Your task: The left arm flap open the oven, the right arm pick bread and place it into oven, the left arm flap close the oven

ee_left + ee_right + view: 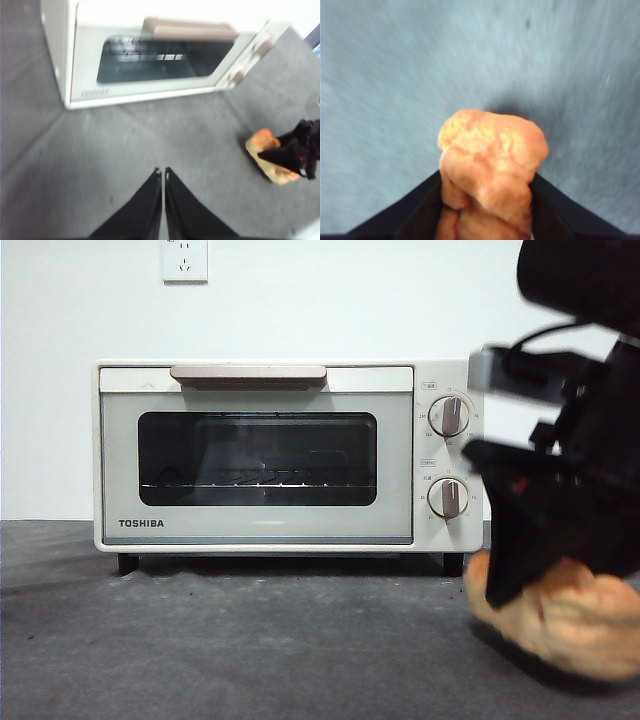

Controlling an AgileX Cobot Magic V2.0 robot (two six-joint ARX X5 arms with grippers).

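The cream-white boxy Toshiba toaster oven stands at about nine to twelve o'clock on the dark grey felt-like table surface, its dark glass door shut under the beige bar handle. The left arm's black pointed gripper hangs over bare table in front of the oven, jaws pressed together, holding nothing. At four o'clock, the right arm's black gripper clamps both sides of the lumpy golden-orange bread loaf, low on the table.
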